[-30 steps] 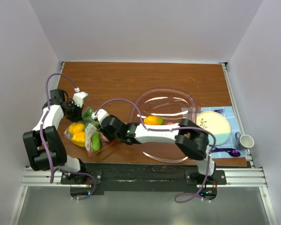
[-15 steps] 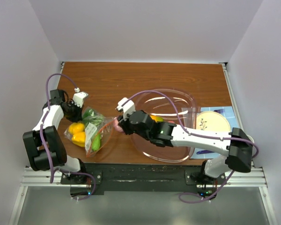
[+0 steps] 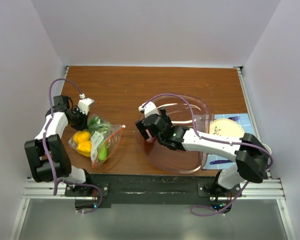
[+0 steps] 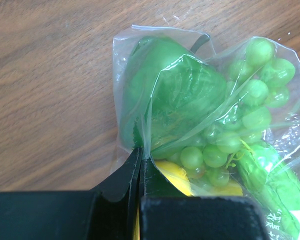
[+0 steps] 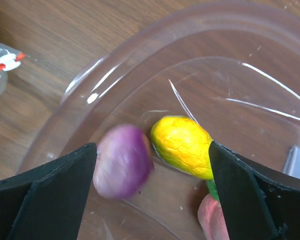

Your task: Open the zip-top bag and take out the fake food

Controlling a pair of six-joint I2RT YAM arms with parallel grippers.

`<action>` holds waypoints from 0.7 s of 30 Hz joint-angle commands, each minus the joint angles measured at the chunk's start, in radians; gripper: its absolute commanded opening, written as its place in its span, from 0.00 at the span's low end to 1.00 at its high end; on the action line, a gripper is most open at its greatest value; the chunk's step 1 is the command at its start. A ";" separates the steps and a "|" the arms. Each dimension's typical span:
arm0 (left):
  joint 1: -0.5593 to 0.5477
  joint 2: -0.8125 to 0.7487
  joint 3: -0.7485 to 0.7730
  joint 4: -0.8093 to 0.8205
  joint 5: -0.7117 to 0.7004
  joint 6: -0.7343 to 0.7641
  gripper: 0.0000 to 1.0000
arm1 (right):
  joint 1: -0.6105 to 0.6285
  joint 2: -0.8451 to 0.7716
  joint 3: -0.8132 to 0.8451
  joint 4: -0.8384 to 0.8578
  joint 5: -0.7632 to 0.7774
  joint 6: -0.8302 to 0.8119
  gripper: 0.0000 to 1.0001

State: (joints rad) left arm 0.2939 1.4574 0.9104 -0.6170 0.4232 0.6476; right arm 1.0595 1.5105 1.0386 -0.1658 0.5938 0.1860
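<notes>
Pinching a corner of the zip-top bag (image 4: 200, 90) between fully closed jaws, the left gripper (image 4: 140, 152) holds only thin, crinkly film, which looks light, limp and slippery, so a grip on the film alone is likely to slide or stretch rather than steer the bag. The bag lies on the worktop (image 4: 50, 75) directly ahead of that gripper, with a green pear-shaped piece (image 4: 165, 80) just beyond the fingertips and a bunch of grapes (image 4: 250, 100) further out to one side. The fake food (image 3: 83, 142) in the bag looks hard, smooth and light; the rounded pieces would roll or squirt out of a shallow pinch, so each wants to be taken across its widest part, reached through the mouth with the red zip strip on the far side from the left gripper. The right gripper (image 5: 152, 147) stands wide open and holds nothing, hanging over the clear bowl (image 5: 115, 75); between and below its fingers sit a purple piece (image 5: 122, 160), blurred, a yellow piece (image 5: 182, 145) beside it and a pink piece (image 5: 215, 217) nearer the wrist.
</notes>
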 commanded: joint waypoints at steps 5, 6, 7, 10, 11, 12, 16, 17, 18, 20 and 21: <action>0.001 -0.022 0.015 -0.013 0.026 -0.003 0.00 | 0.051 -0.088 0.086 0.037 -0.078 -0.040 0.99; -0.001 -0.020 0.015 -0.010 0.026 -0.006 0.00 | 0.077 -0.088 0.086 0.066 -0.086 -0.054 0.99; 0.001 -0.019 0.016 -0.009 0.025 -0.008 0.00 | 0.104 -0.084 0.092 0.066 -0.086 -0.068 0.99; 0.001 -0.011 0.021 -0.009 0.028 -0.016 0.00 | 0.204 -0.003 0.162 0.040 -0.109 -0.079 0.95; -0.001 -0.009 0.021 -0.009 0.026 -0.017 0.00 | 0.233 0.028 0.191 0.038 -0.142 -0.076 0.82; -0.001 -0.008 0.024 -0.009 0.028 -0.019 0.00 | 0.246 0.074 0.201 0.055 -0.163 -0.071 0.75; 0.001 -0.011 0.027 -0.016 0.023 -0.019 0.00 | 0.284 0.186 0.235 0.121 -0.226 -0.053 0.50; -0.001 -0.015 0.025 -0.015 0.019 -0.017 0.00 | 0.296 0.206 0.262 0.124 -0.232 -0.051 0.49; 0.001 -0.017 0.024 -0.015 0.016 -0.014 0.00 | 0.303 0.232 0.276 0.133 -0.245 -0.051 0.48; 0.001 -0.017 0.021 -0.015 0.009 -0.011 0.00 | 0.309 0.295 0.320 0.140 -0.256 -0.043 0.48; -0.001 -0.017 0.021 -0.015 0.009 -0.008 0.00 | 0.310 0.315 0.336 0.143 -0.264 -0.040 0.48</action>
State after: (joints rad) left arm 0.2939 1.4567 0.9108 -0.6201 0.4229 0.6395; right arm 1.3613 1.7714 1.2804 -0.0772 0.3832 0.1310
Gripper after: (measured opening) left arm 0.018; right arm 0.486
